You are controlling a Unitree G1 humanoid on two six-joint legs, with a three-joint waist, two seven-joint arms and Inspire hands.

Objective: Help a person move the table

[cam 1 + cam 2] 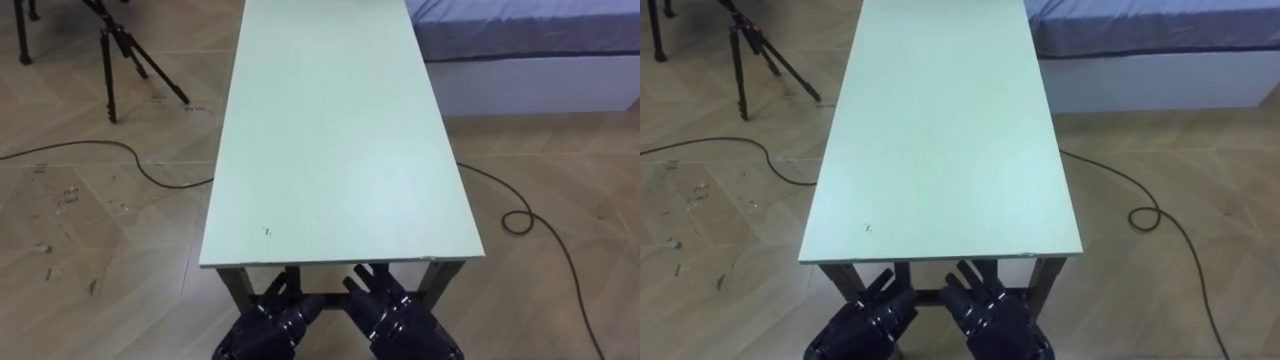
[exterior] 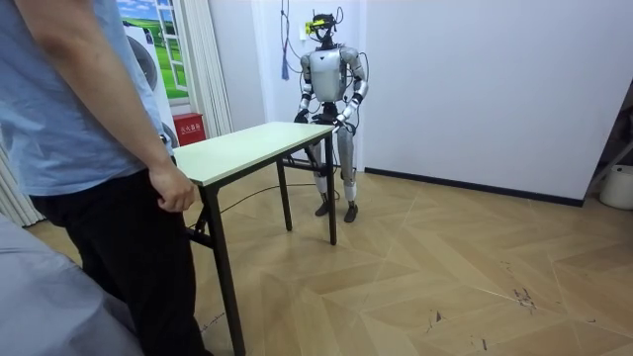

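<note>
One long table (image 1: 340, 130), pale green top on dark metal legs, stands between the robot and a person (image 2: 89, 129). It looks rigid and fairly heavy, probably best lifted from under each short edge. The left hand (image 1: 865, 318) and right hand (image 1: 995, 315) reach beneath the near edge, fingers straight, clasping nothing. A bed (image 1: 520, 30) lies alongside.

I see the bed (image 1: 520, 40) close by the right side of the surface (image 1: 340, 130). A tripod (image 1: 125, 55) and a floor cable (image 1: 150, 168) lie off its left, with open floor between. In the room view a person (image 2: 99, 148) blocks the far end.
</note>
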